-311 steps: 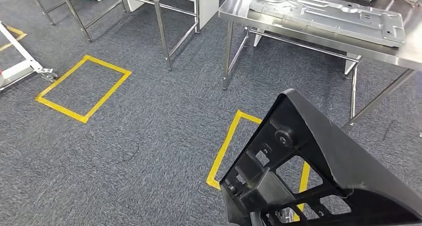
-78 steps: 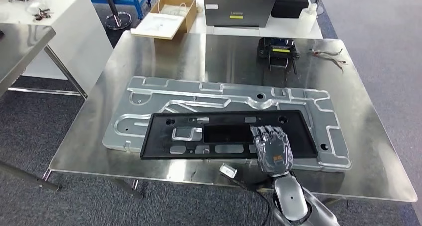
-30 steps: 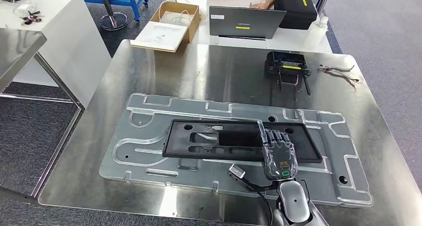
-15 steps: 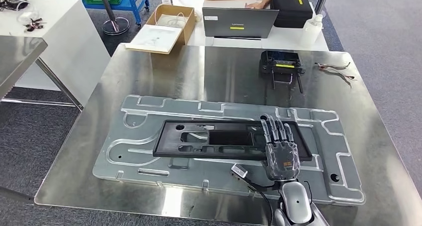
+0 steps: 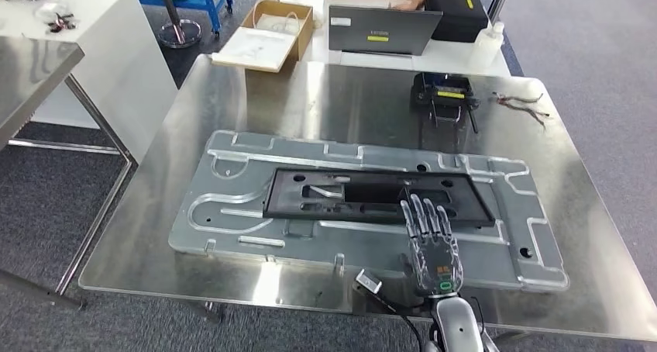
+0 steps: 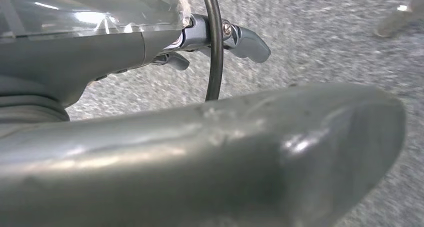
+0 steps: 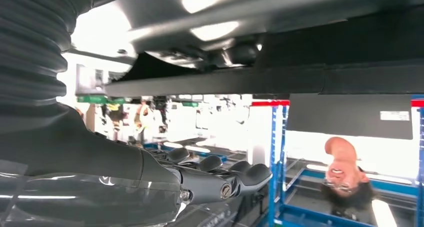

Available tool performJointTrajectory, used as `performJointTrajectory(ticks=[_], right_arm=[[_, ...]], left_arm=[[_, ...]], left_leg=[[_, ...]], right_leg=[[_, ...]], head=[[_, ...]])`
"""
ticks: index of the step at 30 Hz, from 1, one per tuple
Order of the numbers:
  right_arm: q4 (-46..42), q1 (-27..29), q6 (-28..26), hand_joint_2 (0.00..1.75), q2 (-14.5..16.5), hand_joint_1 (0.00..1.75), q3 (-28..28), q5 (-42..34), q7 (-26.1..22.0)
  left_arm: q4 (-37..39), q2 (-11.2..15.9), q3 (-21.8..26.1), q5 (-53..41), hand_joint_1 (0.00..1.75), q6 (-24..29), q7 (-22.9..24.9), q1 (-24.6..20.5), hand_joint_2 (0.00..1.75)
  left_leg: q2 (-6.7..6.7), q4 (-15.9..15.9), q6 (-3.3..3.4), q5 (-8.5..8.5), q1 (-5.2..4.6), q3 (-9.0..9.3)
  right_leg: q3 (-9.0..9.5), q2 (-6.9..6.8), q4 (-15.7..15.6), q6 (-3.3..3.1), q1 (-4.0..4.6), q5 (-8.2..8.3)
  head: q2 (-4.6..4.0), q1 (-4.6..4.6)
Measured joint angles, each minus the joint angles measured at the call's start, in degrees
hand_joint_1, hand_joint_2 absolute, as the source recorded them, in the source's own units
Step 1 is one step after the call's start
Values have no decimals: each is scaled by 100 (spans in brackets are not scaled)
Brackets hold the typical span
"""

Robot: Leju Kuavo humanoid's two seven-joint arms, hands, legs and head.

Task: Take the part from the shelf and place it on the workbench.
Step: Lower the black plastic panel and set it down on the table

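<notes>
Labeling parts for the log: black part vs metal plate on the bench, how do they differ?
The black part is dark, matte plastic; the metal plate is shiny silver. The part is smaller and lies on top of the plate, which rests on the bench. The part has cut-out openings; the plate shows raised channels. Both lie flat and run lengthwise across the bench.

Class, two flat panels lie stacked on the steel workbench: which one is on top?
The black part; smaller and dark, it rests on the larger silver metal plate.
</notes>
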Motion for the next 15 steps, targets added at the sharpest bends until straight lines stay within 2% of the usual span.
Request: performJointTrajectory(ticks=[1,2,3,4,5,6,7,8,9,11,12,13,15], right_arm=[[-7,7,-7,175,1,0,0,0,1],[-20,15,-16,175,2,0,0,0,7],[-36,22,-29,175,1,0,0,0,18],[-61,29,-41,175,1,0,0,0,33],[-89,34,-50,175,1,0,1,0,58],[-123,37,-54,175,-1,0,5,0,89],[-157,41,-51,175,-3,0,20,0,125],[-185,48,-44,175,-10,0,43,0,168],[-206,57,-34,175,-20,0,74,0,214],[-219,73,-20,175,-43,0,158,0,307],[-221,77,-16,175,-55,0,205,0,349],[-223,81,-17,175,-65,0,254,1,386],[-223,96,-29,175,-82,0,351,1,440]], left_arm=[[0,1,2,1,0,0,1,4,0],[1,1,4,5,0,0,1,6,0],[1,1,6,10,0,-1,2,6,0],[1,1,8,15,0,-1,2,6,0],[2,-2,9,19,0,-2,2,3,0],[2,-14,9,19,0,-7,2,1,0],[1,-25,10,20,0,-12,3,1,0],[1,-36,10,20,0,-16,5,-1,0],[1,-45,11,21,0,-20,9,-1,0],[0,-42,14,23,0,-21,17,4,0],[0,-39,15,24,0,-21,23,7,0],[0,-37,17,25,0,-23,28,11,0],[1,-34,19,26,0,-26,34,10,0]], left_leg=[[8,7,3,52,-10,-76],[15,15,3,102,-21,-155],[18,27,0,146,-31,-227],[19,39,-6,188,-40,-292],[19,51,-13,228,-46,-343],[17,63,-31,267,-59,-385],[17,61,-57,308,-63,-405],[18,54,-89,349,-60,-413],[19,38,-129,394,-56,-418],[15,17,-205,446,-45,-436],[11,70,-235,360,-44,-476],[5,222,-261,162,-43,-543],[-1,843,-306,-441,-21,-723]], right_leg=[[-78,0,335,10,0,-183],[-76,0,535,11,1,-250],[34,0,530,-1,7,-197],[256,0,311,-27,18,-65],[562,1,-67,-71,38,70],[880,-2,-513,-127,64,133],[1113,-8,-857,-173,91,171],[1250,-12,-1085,-211,116,166],[1286,-16,-1182,-239,135,165],[1227,-26,-1227,-300,124,284],[1176,-34,-1250,-341,107,357],[1111,-43,-1275,-381,87,435],[940,-49,-1277,-426,80,573]], head=[[0,0],[0,0],[0,0],[0,0],[0,0],[0,0],[0,-1],[0,0],[0,0],[0,1],[0,-1],[0,-1],[0,-2]])
